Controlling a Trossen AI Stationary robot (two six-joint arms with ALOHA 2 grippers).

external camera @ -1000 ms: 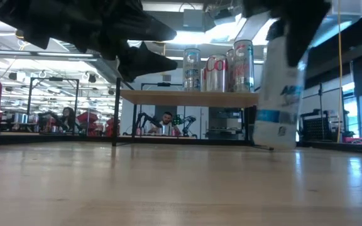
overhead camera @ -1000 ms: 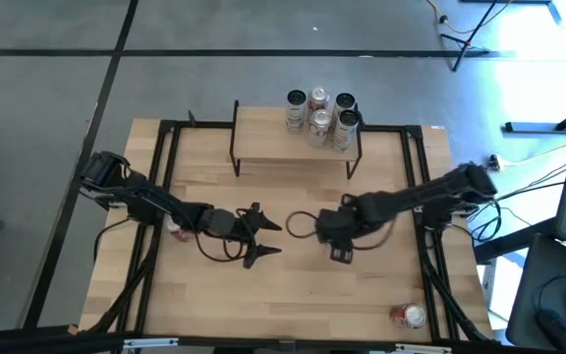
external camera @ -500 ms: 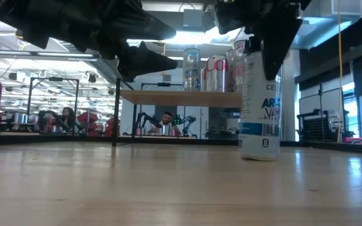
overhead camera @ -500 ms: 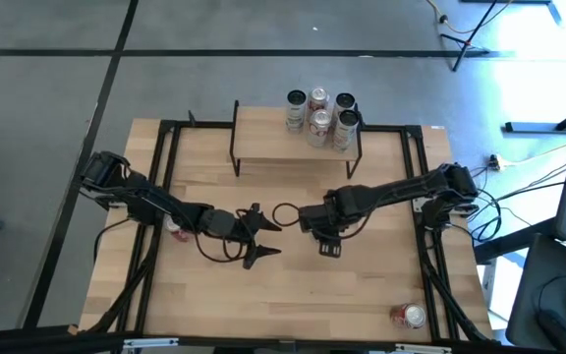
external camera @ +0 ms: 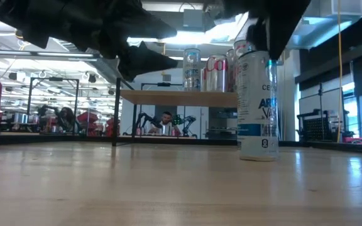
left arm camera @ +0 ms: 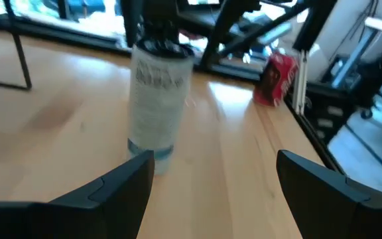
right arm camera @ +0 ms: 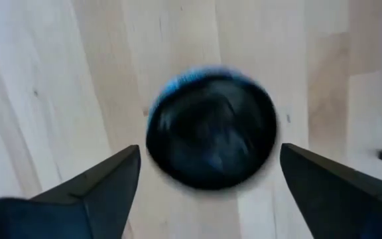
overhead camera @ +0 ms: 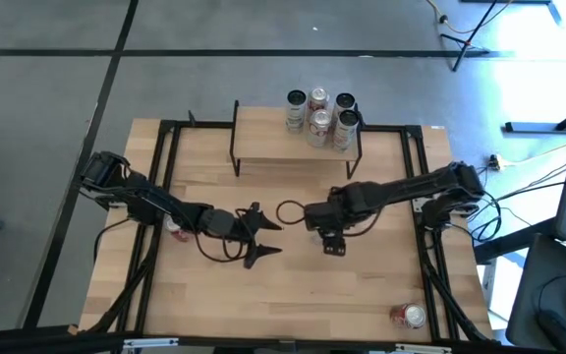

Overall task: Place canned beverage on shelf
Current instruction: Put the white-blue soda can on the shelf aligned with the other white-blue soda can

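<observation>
At table centre, my right hand (right arm camera: 207, 192) hangs spread wide over an upright white can (external camera: 257, 103). Five cans (overhead camera: 320, 117) crowd the shelf (overhead camera: 268, 133) at twelve o'clock. This can awaits lifting; my left hand (overhead camera: 261, 236) gapes empty.

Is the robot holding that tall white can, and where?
No. The white can stands on the table; the right gripper hovers open above its top. The left gripper holds nothing.

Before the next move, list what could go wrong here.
1. The tall can stands upright on the table, with the open right gripper straddling its top. An off-centre close could tip it.
2. The open left gripper hovers close by, pointing at the can, so the arms could clash.
3. Five cans crowd the right end of the shelf. Placing the can there could knock them.
</observation>
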